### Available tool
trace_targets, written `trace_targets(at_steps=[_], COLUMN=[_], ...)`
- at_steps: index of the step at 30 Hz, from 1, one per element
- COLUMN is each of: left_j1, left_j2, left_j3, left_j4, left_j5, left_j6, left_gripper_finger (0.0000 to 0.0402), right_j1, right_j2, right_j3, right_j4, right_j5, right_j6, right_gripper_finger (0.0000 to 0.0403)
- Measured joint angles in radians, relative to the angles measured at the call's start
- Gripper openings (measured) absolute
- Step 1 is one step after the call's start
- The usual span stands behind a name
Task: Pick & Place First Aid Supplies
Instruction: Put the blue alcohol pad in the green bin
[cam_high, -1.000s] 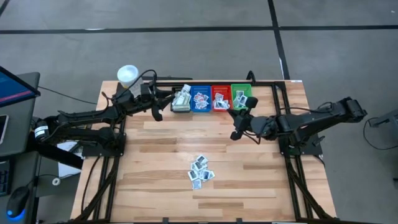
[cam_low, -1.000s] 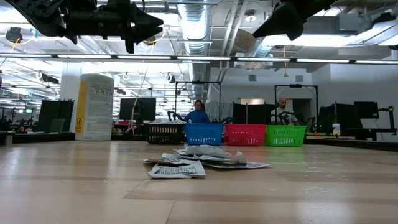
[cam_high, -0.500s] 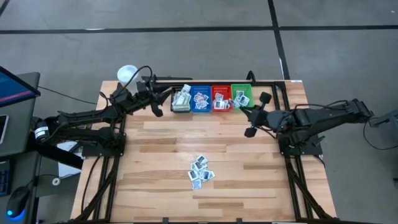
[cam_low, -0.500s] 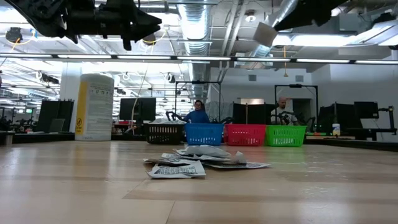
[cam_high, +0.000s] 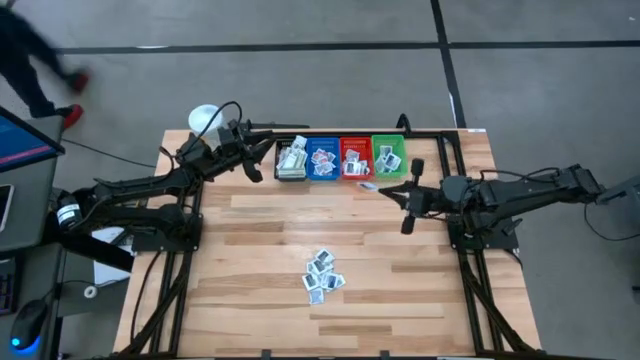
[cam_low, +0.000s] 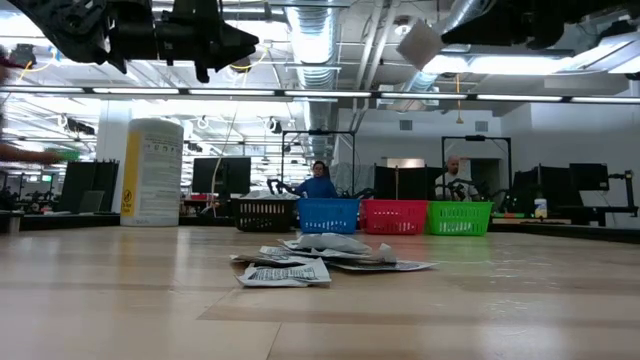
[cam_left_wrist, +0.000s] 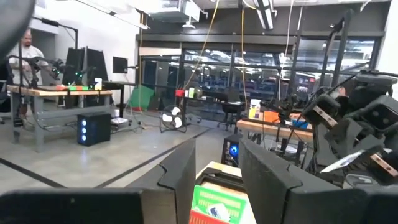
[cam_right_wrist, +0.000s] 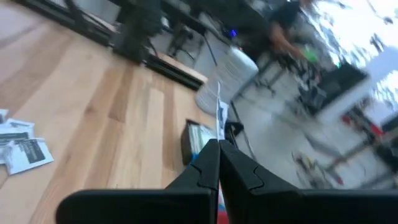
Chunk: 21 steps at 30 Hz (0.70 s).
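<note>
Now grips a packet in the right claw, shut tight on it, up off the counter and just in front of the red bin and green bin. Shows that packet from the right wrist only as a thin white sliver standing up from the pinched tips, and from the low view as a small tilted white square high above the wood. Holds the left claw open and empty, in the air just beside the black bin, on the side toward the white tub at the far corner. From the left wrist, looks out between two dark fingers set well apart, with nothing between them and a bit of the green bin showing through the gap. Has four bins touching in a row along the far edge: black, then the blue bin, red, green, each with packets lying inside. Shows a loose pile of more packets flat on the counter near its middle, overlapping one another, well apart from the bins and from both claws. Shows, beyond the counter, a blurred person on the floor past the left corner, and in the low view two people far behind the bins.
</note>
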Motion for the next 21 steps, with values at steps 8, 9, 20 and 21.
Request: trace_targets(at_steps=[8,9,20,21], left_j1=[0.0,0.003,0.019,0.019], left_j2=[0.032,0.035,0.064,0.064], left_j3=[0.0,0.0,0.0,0.0], left_j4=[0.007,0.005,0.013,0.013], left_j5=[-0.003,-0.01,-0.015,-0.015], left_j6=[-0.005,-0.008,-0.041,-0.04], left_gripper_finger=[0.0122,0.0122,0.0122,0.0122], right_j1=[-0.012,-0.02,-0.161,-0.161], right_j2=[0.147,0.176,0.428,0.437], right_j3=[0.093,0.114,0.282,0.29], right_j4=[0.009,-0.001,-0.063,-0.064], right_j5=[0.162,0.232,0.474,0.461], right_j6=[-0.34,-0.4,-0.739,-0.739], right_gripper_finger=[0.0,0.0,0.0,0.0])
